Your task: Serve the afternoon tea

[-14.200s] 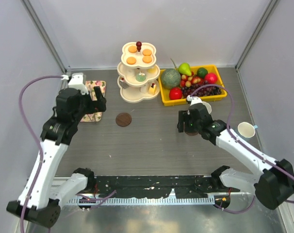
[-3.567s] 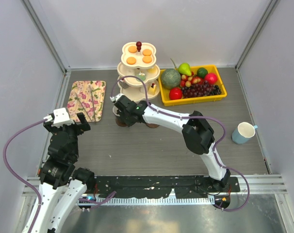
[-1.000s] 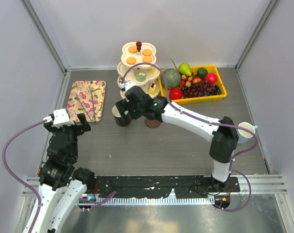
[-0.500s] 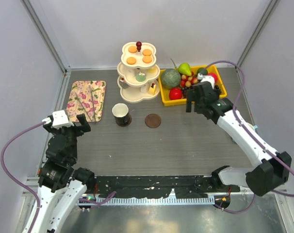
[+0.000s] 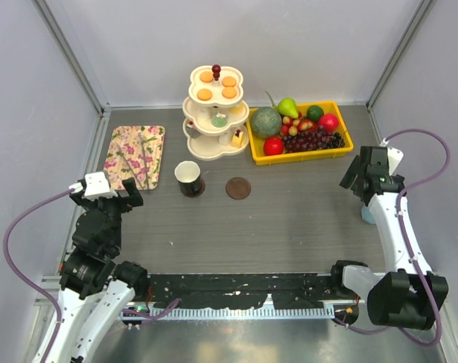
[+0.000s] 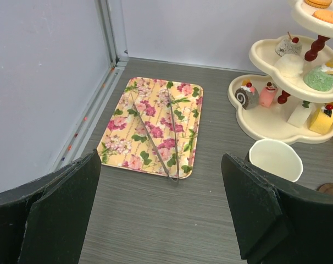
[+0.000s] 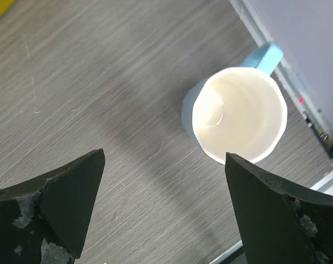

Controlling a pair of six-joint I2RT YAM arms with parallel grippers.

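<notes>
The three-tier stand holds orange tarts on top and small cakes below; it also shows in the left wrist view. The black mug stands upright on a coaster in front of it, white inside. The white-and-blue mug stands upright by the right wall, mostly hidden under my right arm in the top view. My right gripper is open and empty above the table just beside this mug. My left gripper is open and empty, pulled back near the flowered tray.
A bare brown coaster lies right of the black mug. The flowered tray at the left holds metal tongs. The yellow fruit tray stands behind on the right. Walls close in the left, back and right.
My right arm has swung from the black mug at the centre to the far right, over the white-and-blue mug. The black mug has been moved left onto its coaster. The left arm has pulled back from over the tray.
</notes>
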